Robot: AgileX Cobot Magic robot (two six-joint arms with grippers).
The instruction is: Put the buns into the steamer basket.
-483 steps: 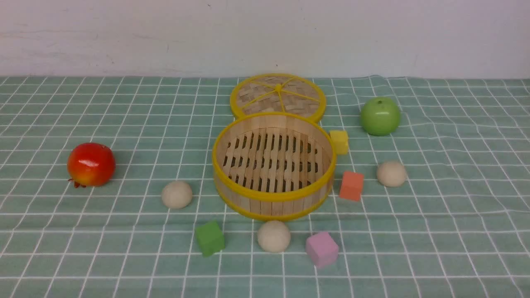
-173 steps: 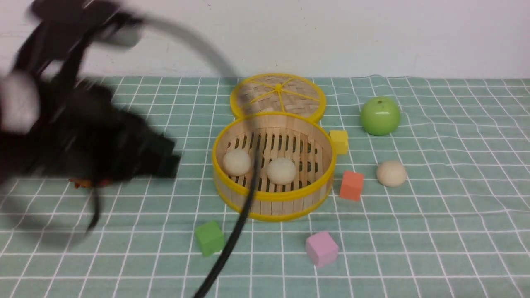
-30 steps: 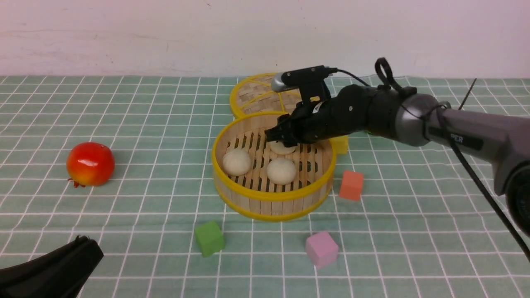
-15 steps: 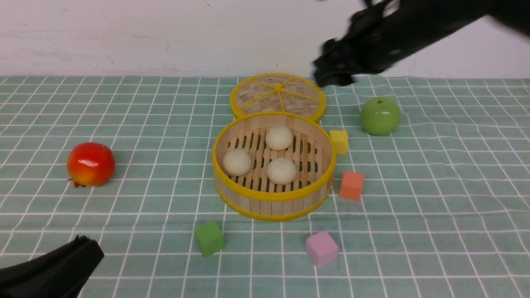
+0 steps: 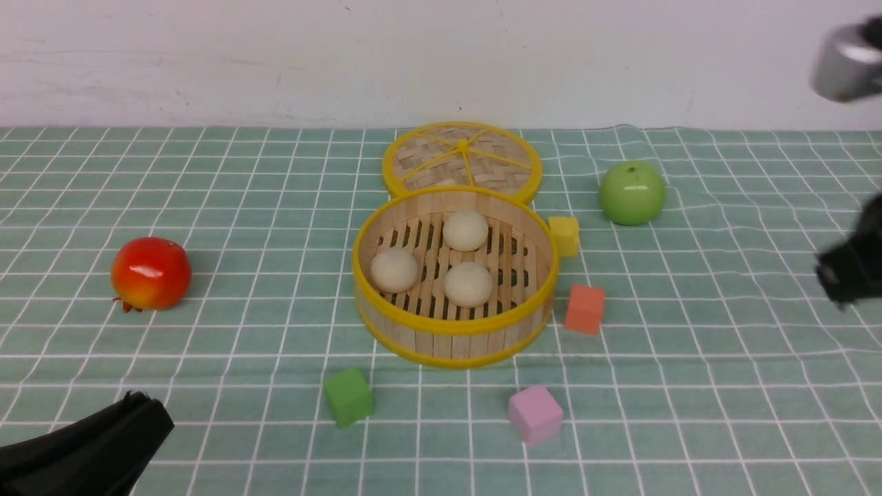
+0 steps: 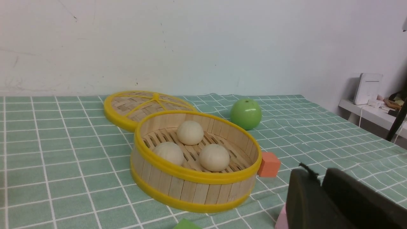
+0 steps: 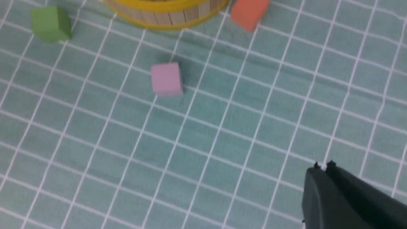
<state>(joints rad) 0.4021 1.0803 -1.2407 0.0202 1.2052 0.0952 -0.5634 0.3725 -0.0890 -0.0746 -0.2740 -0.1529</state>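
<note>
Right tool point(image 7: 323, 165) (closed) empty; basket point(image 5: 455, 326) holds three buns point(image 5: 466, 230).

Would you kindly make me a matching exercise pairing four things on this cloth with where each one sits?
Things:
1. buns
2. lid
3. yellow cube
4. red fruit

Places:
A. behind the basket
B. inside the basket
C. far out on the robot's left
D. beside the basket's right wall

Pairs: 1-B, 2-A, 3-D, 4-C
</note>
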